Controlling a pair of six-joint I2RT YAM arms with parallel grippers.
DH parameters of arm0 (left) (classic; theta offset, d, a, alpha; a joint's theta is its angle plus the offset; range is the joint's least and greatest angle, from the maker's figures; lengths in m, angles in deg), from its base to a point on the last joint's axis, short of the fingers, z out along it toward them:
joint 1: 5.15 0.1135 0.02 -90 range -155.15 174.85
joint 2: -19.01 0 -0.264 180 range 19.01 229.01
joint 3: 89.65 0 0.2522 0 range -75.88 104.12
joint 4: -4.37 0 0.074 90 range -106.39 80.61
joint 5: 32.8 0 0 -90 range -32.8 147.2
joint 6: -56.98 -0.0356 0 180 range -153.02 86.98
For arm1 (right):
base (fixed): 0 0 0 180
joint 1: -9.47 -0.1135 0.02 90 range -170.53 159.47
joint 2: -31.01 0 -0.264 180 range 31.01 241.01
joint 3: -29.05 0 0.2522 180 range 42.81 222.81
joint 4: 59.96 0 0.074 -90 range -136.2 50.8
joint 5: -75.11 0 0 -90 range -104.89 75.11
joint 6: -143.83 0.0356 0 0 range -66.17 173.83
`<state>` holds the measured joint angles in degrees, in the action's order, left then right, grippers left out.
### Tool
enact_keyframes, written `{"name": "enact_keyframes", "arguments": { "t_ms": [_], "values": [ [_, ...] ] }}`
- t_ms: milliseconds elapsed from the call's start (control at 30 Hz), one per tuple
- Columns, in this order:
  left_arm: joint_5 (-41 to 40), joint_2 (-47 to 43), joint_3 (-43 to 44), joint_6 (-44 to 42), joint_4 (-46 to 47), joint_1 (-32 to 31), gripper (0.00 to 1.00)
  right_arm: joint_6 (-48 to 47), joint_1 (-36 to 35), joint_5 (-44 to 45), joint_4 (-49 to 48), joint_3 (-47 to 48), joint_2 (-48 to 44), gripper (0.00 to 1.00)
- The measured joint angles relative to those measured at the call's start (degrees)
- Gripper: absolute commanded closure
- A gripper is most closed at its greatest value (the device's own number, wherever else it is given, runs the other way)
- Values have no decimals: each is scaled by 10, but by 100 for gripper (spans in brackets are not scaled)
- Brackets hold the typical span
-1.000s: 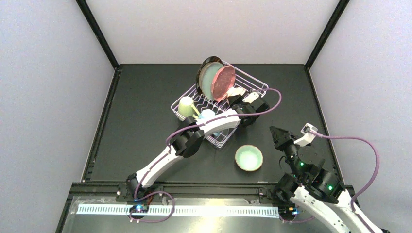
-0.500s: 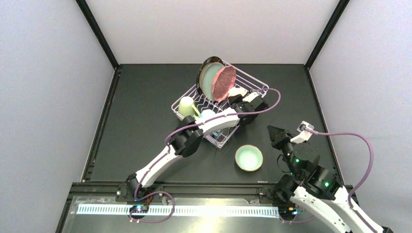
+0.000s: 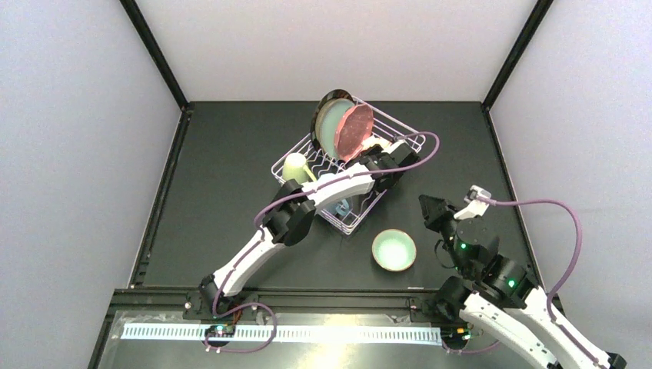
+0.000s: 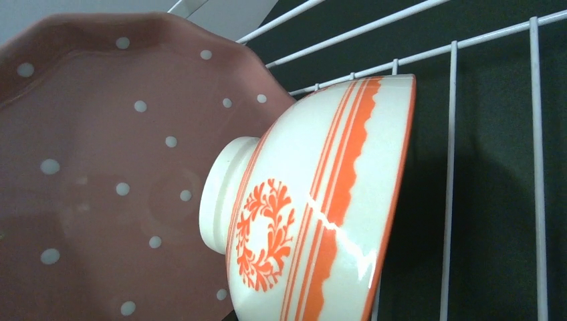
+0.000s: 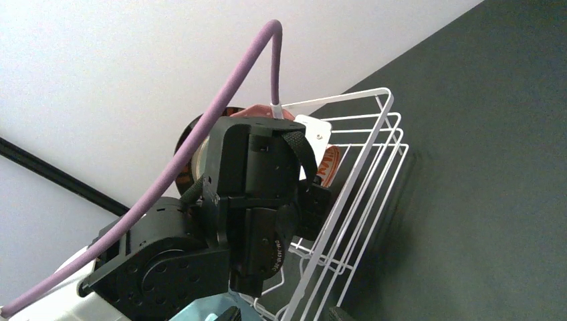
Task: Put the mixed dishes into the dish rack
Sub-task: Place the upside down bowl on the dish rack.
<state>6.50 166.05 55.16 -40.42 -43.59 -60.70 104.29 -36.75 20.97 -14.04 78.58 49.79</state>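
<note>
Dish rack (image 3: 352,221) sat around the left gripper (image 3: 377,159), well apart from the right gripper (image 3: 427,207). Pink dotted scalloped plate (image 3: 354,131) stood on edge just beyond the left jaws. Orange-patterned white bowl (image 4: 321,200) lay on its side right before them, foot toward the plate; grip couldn't be told. Right jaws stood apart, empty, mint bowl (image 3: 394,250) near their left.

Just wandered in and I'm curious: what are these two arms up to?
They're loading dishes into a white wire dish rack. The left hand is in the rack at an orange-patterned white bowl tipped on its side, foot toward the pink dotted plate; a grip isn't visible. The mint bowl sits on the table, near the open right hand.
</note>
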Motion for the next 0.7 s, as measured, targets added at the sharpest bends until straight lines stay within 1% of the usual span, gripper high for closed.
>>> {"name": "enact_keyframes", "arguments": {
  "t_ms": [267, 600, 700],
  "values": [
    [41, -12, -1, -5, -16, 9, 38, 0, 0, 0, 3, 26, 26, 25],
    [74, -19, -1, 6, -52, 12, 42, 1, 0, 2, 13, 40, 28, 25],
    [108, -19, -3, 15, -72, 9, 42, 2, 0, 2, 17, 43, 30, 25]
  ]
}}
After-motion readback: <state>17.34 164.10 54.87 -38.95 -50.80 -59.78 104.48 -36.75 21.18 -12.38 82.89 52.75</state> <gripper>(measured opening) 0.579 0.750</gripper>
